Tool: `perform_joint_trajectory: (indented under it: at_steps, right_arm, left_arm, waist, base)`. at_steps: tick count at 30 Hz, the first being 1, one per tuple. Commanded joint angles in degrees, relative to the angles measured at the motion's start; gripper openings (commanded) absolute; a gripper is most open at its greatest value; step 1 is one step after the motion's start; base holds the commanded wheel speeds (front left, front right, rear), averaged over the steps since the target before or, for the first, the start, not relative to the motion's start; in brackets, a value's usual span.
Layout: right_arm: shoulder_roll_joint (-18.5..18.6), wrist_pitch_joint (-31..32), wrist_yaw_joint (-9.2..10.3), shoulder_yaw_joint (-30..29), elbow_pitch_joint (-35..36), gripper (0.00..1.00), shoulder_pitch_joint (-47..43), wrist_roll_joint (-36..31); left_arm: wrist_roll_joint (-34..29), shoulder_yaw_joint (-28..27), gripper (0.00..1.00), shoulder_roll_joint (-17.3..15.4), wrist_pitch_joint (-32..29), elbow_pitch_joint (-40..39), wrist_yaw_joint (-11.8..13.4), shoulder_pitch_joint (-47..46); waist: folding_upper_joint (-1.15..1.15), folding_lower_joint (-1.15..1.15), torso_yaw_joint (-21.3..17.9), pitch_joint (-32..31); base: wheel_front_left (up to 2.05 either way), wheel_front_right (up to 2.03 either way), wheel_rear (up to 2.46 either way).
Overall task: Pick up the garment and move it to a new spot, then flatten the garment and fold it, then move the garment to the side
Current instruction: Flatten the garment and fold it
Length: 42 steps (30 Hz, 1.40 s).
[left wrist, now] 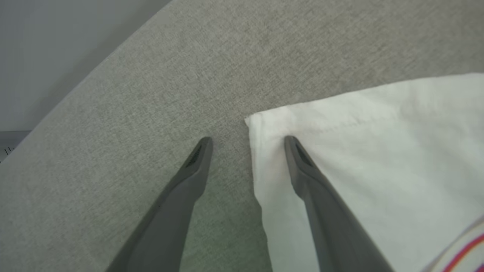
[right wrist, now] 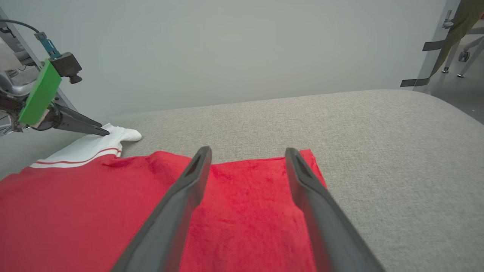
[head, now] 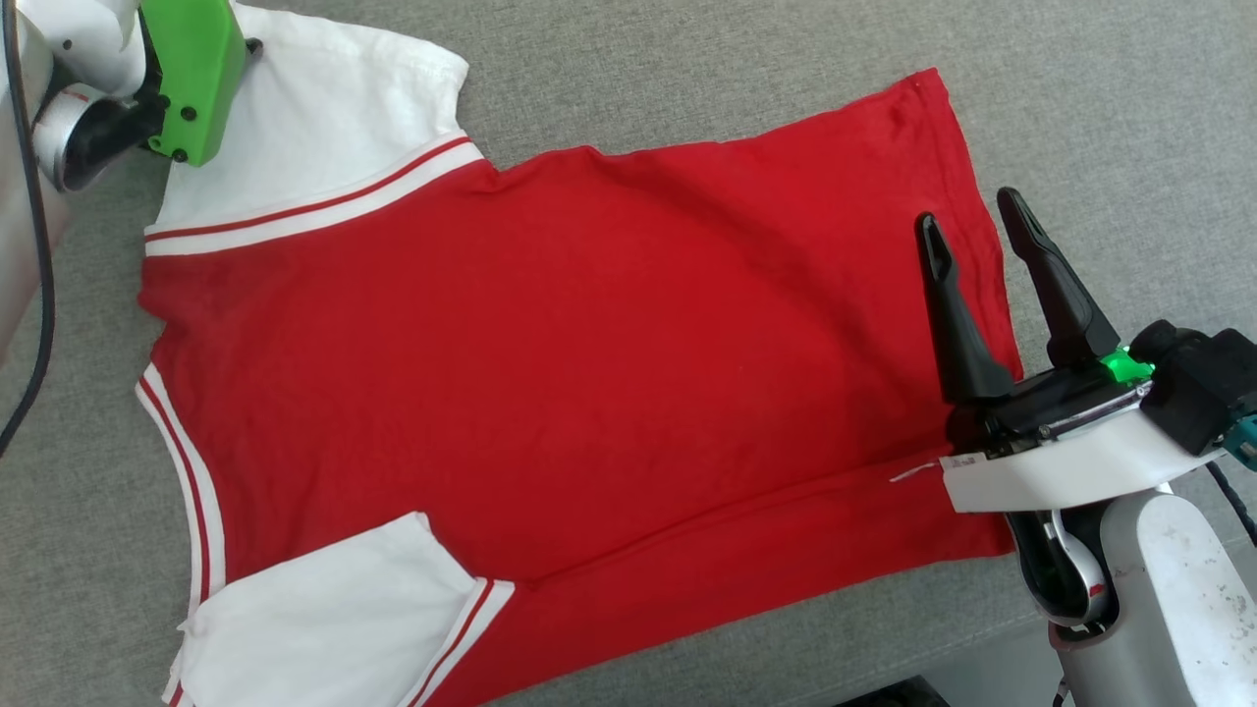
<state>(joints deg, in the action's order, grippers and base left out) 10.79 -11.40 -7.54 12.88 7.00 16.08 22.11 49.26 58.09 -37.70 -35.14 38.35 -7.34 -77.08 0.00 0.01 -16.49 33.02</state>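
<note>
The garment (head: 550,363) lies spread flat on the grey surface with its plain red side up; its white sleeves are at the left end and its hem to the right. My left gripper (left wrist: 247,140) is open at the far sleeve (left wrist: 378,158), one finger over the white cloth and the other over bare fabric, straddling the sleeve's edge. From the right wrist view that same gripper (right wrist: 102,130) shows at the sleeve tip. My right gripper (head: 972,221) is open above the hem's red cloth (right wrist: 245,196), holding nothing.
The grey upholstered surface (head: 687,59) extends beyond the garment at the top and right. Its edge (left wrist: 87,75) runs close to the far sleeve, with a pale wall behind. Metal frame legs (right wrist: 435,56) stand at the far right.
</note>
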Motion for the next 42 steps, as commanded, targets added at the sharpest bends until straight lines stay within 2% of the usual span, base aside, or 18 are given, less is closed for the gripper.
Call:
perform_joint_trajectory:
  at_steps: [1, 3, 4, 5, 6, 8, 15, 21, 24, 29, 37, 42]
  right_arm:
    - [-0.33, -0.6, 0.05, 0.14, -0.34, 1.0, 1.14, 0.28]
    - [-0.33, -0.86, 0.05, 0.17, -0.61, 1.0, 1.33, 0.27]
    - [-0.34, -0.97, 0.05, 0.16, -0.73, 1.0, 1.4, 0.26]
    - [-0.33, -1.08, 0.05, 0.12, -0.89, 1.0, 1.46, 0.23]
    - [-0.3, -1.22, 0.05, 0.02, -1.17, 1.0, 1.56, 0.11]
    - [-0.24, -1.27, 0.05, -0.11, -1.45, 1.0, 1.74, -0.01]
    - [0.83, -0.01, 0.05, -1.22, -2.47, 1.0, 1.73, -0.28]
    - [2.61, 4.37, 0.05, -3.2, -3.4, 1.0, 0.86, -0.66]
    - [3.7, 8.87, 0.05, -5.4, -4.19, 1.0, 0.49, -1.41]
    - [6.11, 19.78, 0.05, -8.22, -5.25, 1.0, 0.71, -1.86]
    - [10.55, 38.77, 0.05, -11.41, -7.03, 1.0, 5.58, 0.51]
    - [12.89, 49.31, 0.05, -12.36, -9.3, 1.0, 10.88, 3.21]
  left_arm:
    - [1.07, 1.33, 1.0, 0.07, -2.02, 0.54, -0.14, -0.35]
    - [2.47, 1.99, 1.0, -0.16, -3.48, 0.68, -0.14, -0.44]
    - [3.42, 2.07, 0.62, -0.13, -4.21, 0.85, -0.14, -0.27]
    - [5.09, 1.93, 0.0, 0.03, -5.38, 1.09, -0.14, 0.14]
    - [7.85, 1.59, 0.0, 0.31, -7.72, 1.54, -0.14, 0.74]
    - [8.99, 1.49, 0.0, 0.38, -8.33, 1.37, -0.14, 0.9]
    - [10.5, -1.3, 0.0, 1.8, -1.55, 1.76, 0.41, 1.3]
    - [12.25, -2.98, 0.0, 1.88, 3.17, 0.78, 0.4, 4.12]
    - [13.62, -3.69, 0.0, 1.58, 4.6, -1.99, 0.57, 6.42]
    - [18.16, -5.95, 0.0, 0.89, 5.7, -9.24, 2.46, 11.61]
    - [17.6, -6.1, 0.0, -2.25, 7.65, -24.33, 7.44, 16.63]
    - [16.12, -6.0, 0.0, -3.44, 9.2, -31.78, 9.66, 18.13]
  waist:
    - [0.0, -0.01, -0.85, 0.94]
    - [0.0, -0.01, -1.0, 1.28]
    - [0.0, -0.01, -1.02, 1.39]
    - [0.0, -0.01, -1.0, 1.49]
    - [0.0, -0.01, -0.87, 1.56]
    - [0.0, -0.01, -0.63, 1.44]
    - [0.0, -0.01, 1.41, -1.88]
    - [0.0, -0.01, 4.28, -7.27]
    - [0.0, -0.01, 6.26, -9.61]
    - [0.0, -0.01, 9.99, -11.99]
    - [0.0, -0.01, 15.25, -10.73]
    - [0.0, -0.01, 17.31, -8.69]
  base:
    - [0.0, 0.0, 0.0]
    - [0.0, 0.0, 0.0]
    - [0.0, 0.0, 0.0]
    - [0.0, 0.0, 0.0]
    - [0.0, 0.0, 0.0]
    - [0.0, 0.0, 0.0]
    - [0.0, 0.0, 0.0]
    - [0.0, 0.0, 0.0]
    - [0.0, 0.0, 0.0]
    - [0.0, 0.0, 0.0]
    - [0.0, 0.0, 0.0]
    - [0.0, 0.0, 0.0]
